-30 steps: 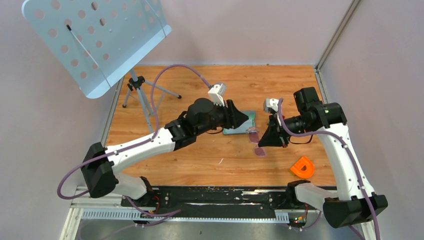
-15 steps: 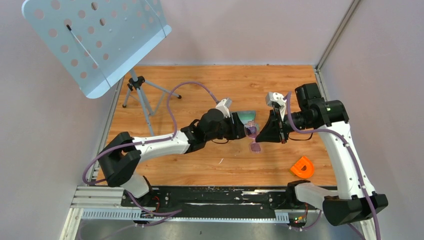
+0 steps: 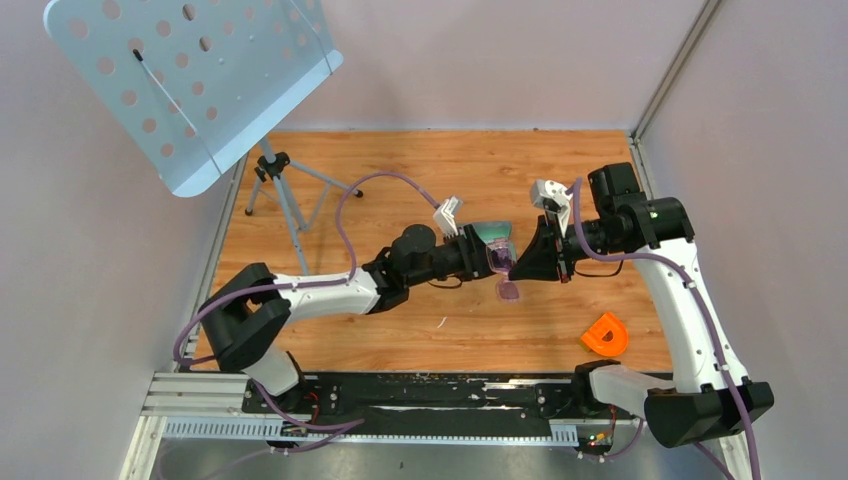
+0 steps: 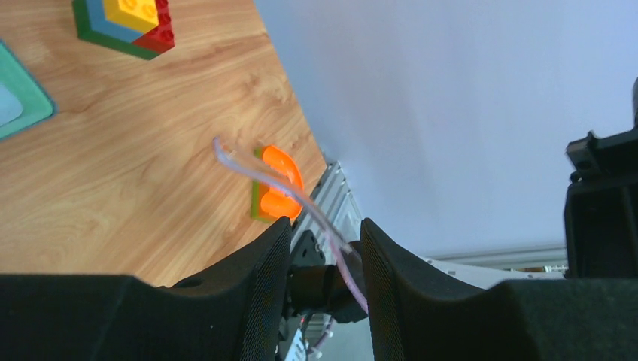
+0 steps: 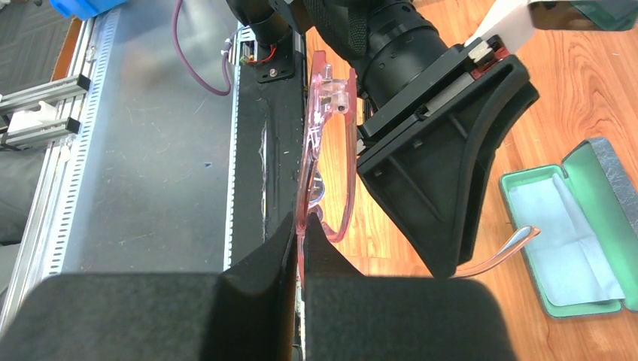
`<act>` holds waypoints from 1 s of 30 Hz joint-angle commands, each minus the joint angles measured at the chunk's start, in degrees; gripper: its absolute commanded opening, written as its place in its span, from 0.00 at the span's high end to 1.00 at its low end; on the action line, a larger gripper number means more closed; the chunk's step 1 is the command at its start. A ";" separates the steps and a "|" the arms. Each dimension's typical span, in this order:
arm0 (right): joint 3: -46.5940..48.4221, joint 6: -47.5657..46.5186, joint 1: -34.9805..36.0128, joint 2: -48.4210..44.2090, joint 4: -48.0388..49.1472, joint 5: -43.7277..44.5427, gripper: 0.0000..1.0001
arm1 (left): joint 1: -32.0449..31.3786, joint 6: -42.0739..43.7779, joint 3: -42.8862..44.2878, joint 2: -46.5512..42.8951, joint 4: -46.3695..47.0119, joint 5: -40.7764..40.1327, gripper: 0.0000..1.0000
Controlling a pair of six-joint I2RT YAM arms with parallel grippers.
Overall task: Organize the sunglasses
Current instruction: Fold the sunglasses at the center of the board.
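The sunglasses (image 5: 325, 150) are not yet put away: the right pincer (image 5: 301, 233) is clenched on the pink frame and holds the pair in the air above the tabletop (image 3: 400, 180), between the two arms. The left pincer (image 4: 325, 229) stands half released, with its jaws on both sides of one slim arm and not pressing it. The grey case (image 5: 602, 180) lies open near them with the cloth (image 5: 557, 233) inside, so I judge that folding and placing are both left to do.

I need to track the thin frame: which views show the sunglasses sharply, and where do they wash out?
Top external: even light, soft shadows, the sunglasses small but fairly sharp. Left wrist: their clear arm stays fairly visible over the tabletop. Right wrist: frame crisp, no glare.
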 commanded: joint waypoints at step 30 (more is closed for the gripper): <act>-2.10 3.11 -0.95 -0.35 3.37 -4.97 1.00 | -0.47 -0.36 -2.21 4.97 20.58 -1.97 0.55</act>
